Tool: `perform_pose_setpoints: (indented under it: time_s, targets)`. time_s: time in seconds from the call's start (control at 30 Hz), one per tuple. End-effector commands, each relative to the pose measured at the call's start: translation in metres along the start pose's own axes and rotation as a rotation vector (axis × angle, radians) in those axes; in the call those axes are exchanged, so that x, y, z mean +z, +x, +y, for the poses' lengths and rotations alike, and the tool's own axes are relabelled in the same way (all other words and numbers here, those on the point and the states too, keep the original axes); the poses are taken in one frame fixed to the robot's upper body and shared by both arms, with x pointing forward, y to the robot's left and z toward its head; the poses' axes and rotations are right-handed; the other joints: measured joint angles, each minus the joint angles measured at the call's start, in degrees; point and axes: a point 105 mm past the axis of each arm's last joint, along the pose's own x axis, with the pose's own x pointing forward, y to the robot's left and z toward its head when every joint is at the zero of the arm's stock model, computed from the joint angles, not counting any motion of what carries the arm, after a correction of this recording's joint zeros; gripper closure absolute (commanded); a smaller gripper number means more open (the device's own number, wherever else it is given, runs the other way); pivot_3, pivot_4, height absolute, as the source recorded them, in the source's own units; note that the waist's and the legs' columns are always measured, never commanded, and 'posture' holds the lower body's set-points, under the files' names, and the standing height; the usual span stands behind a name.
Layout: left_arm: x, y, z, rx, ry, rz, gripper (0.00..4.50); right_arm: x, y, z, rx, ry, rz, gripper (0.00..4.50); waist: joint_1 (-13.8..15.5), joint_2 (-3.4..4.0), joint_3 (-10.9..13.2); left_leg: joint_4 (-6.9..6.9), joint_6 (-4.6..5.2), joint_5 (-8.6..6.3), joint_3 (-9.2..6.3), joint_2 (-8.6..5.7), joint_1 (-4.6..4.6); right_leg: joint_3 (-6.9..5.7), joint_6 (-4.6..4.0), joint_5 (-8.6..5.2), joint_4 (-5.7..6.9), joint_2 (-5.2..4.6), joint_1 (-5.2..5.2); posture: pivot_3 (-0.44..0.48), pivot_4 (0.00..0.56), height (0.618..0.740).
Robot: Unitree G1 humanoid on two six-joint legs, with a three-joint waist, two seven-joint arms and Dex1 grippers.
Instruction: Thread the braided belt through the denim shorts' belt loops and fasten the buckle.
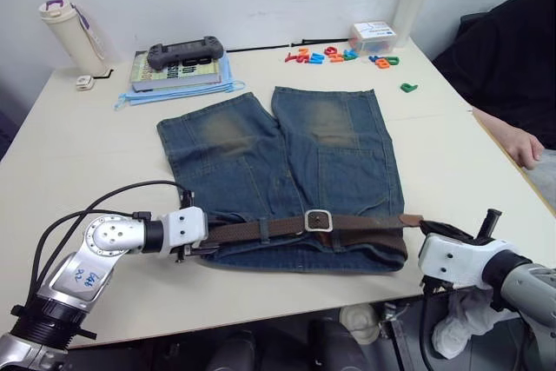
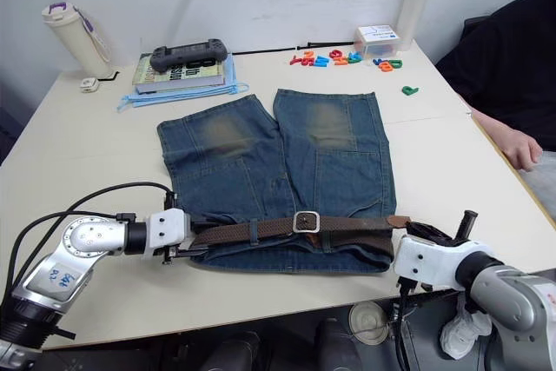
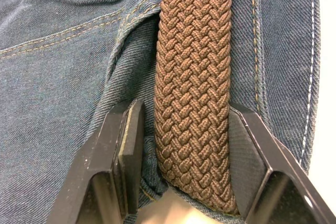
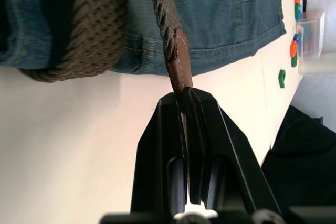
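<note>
- The denim shorts (image 1: 287,171) lay flat on the bench (image 1: 78,171), with the waistband at the 6 o'clock side and the two legs pointing toward 12 o'clock.
- The braided belt (image 1: 278,228) ran across the waistband from the 9 o'clock side to the 3 o'clock side.
- The buckle (image 1: 319,220) sat on the belt near the middle of the waistband, and the strap passed through it.
- A belt loop (image 2: 253,231) crossed over the belt a little toward 9 o'clock from the buckle.
- The left gripper (image 1: 201,248) was at the 9 o'clock end of the waistband.
- Its fingers (image 3: 123,156) stood wide, one on each side of the belt, with the strap between them; the pads did not press it.
- The right gripper (image 4: 185,98) was past the 3 o'clock end of the shorts.
- Its fingers were closed tight on the tan leather tip (image 4: 180,64) of the belt.
- Far back, toward 11 o'clock, a game controller (image 1: 185,52) sat on a book (image 1: 174,74).
- A cream bottle (image 1: 71,36) stood near 10 o'clock, and a white bottle (image 1: 412,2) stood near 1 o'clock.
- Colored toy letters (image 1: 326,56) lay by a small clear box (image 1: 373,37) at the far edge.
- A person's hand (image 1: 519,143) rested at the 3 o'clock edge of the bench.
</note>
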Motion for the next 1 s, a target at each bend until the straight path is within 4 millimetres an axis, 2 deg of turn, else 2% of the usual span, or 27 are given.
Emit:
perform_pose_setpoints:
  time_s: [0.03, 0.33, 0.4, 0.63, 0.83, 1.0]
  targets:
    - [-0.052, -0.019, -0.006, 0.021, -0.115, 0.219, 2.12, -0.011, -0.001, -0.010, -0.054, 0.007, 0.083, 4.50, -0.09, 0.04, -0.02, 0.00, -0.01, -0.01, -0.01, 0.02, 0.00, 0.00, -0.03, -0.01, 0.00, 0.01, 0.00, 0.000, 0.150, 0.707]
    - [-0.056, -0.023, -0.006, 0.027, -0.119, 0.241, 2.12, 0.008, 0.011, -0.006, -0.053, -0.019, 0.035, 4.50, -0.38, 0.17, -0.04, 0.00, -0.11, -0.01, -0.08, 0.12, 0.00, 0.00, -0.11, -0.05, 0.04, 0.08, -0.01, 0.000, 0.150, 0.707]
    - [-0.063, -0.029, -0.008, 0.030, -0.123, 0.267, 2.12, 0.010, 0.013, -0.005, -0.056, -0.015, 0.035, 4.50, -0.38, 0.17, -0.03, -0.02, -0.12, -0.02, -0.09, 0.15, 0.01, 0.00, -0.13, -0.06, 0.05, 0.11, -0.02, 0.000, 0.150, 0.707]
    - [-0.070, -0.037, -0.011, 0.028, -0.132, 0.291, 2.12, 0.002, 0.014, -0.004, -0.066, 0.022, 0.074, 4.50, -0.45, 0.13, -0.01, -0.51, -0.33, 0.09, 0.01, 0.26, 0.31, 0.01, -0.25, -0.12, 0.05, 0.21, -0.03, 0.000, 0.150, 0.707]
    - [-0.062, -0.034, -0.009, 0.024, -0.142, 0.264, 2.12, 0.006, 0.016, -0.013, -0.098, 0.044, 0.071, 4.50, -0.41, 0.12, 0.00, -0.81, -0.43, 0.16, 0.13, 0.35, 0.62, 0.00, -0.33, -0.17, 0.05, 0.30, 0.05, 0.000, 0.150, 0.707]
    - [-0.055, -0.037, -0.009, 0.036, -0.209, 0.218, 2.12, 0.022, 0.015, -0.016, -0.115, 0.082, 0.018, 4.50, -0.52, 0.09, 0.04, -0.84, -0.46, 0.15, 0.12, 0.41, 0.62, 0.01, -0.35, -0.18, 0.05, 0.36, 0.02, 0.000, 0.150, 0.707]
